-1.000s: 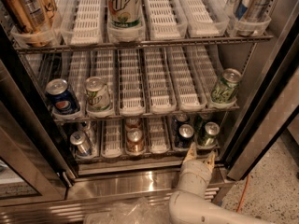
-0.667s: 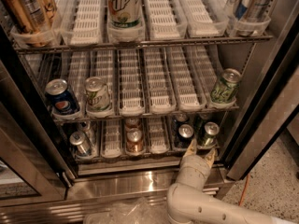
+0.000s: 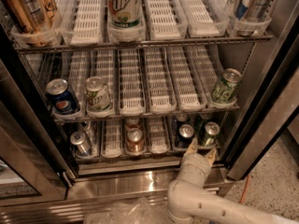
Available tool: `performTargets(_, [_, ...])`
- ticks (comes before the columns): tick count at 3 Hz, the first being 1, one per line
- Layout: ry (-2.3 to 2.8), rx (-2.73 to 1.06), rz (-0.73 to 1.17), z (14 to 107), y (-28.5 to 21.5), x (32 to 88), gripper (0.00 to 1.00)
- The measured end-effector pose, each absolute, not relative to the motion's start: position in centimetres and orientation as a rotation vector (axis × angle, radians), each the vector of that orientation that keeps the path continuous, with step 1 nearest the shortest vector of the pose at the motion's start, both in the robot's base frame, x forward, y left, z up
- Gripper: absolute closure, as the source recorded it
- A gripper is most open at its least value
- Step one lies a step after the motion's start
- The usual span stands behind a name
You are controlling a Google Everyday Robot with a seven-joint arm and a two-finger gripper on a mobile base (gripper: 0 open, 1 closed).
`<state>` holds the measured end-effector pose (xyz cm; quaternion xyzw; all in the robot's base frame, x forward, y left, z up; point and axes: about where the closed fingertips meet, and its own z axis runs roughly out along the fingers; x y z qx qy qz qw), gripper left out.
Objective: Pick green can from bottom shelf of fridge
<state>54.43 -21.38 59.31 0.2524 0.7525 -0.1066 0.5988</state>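
Fridge (image 3: 264, 90) racks fill the frame. Gripper (image 3: 202, 150) sits lower right of centre, above the steel sill (image 3: 135, 183), fingers spread, holding nothing. Just behind it, the green can (image 3: 208, 134) stands upright on the bottom shelf (image 3: 112, 146), with a dark can (image 3: 184, 135) beside it toward frame left.

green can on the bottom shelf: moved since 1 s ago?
No. The green can sits in the same lane at the front of the bottom shelf. The gripper is just below it, open.

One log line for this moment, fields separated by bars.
phase: pre-grasp | gripper: open, before green can | can: on bottom shelf, not grasped
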Motion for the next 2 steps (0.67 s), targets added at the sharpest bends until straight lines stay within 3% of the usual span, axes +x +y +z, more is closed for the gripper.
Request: performTargets(2, [1.731,0.619,-0.299,59.20,-22.54,56.26,0.42])
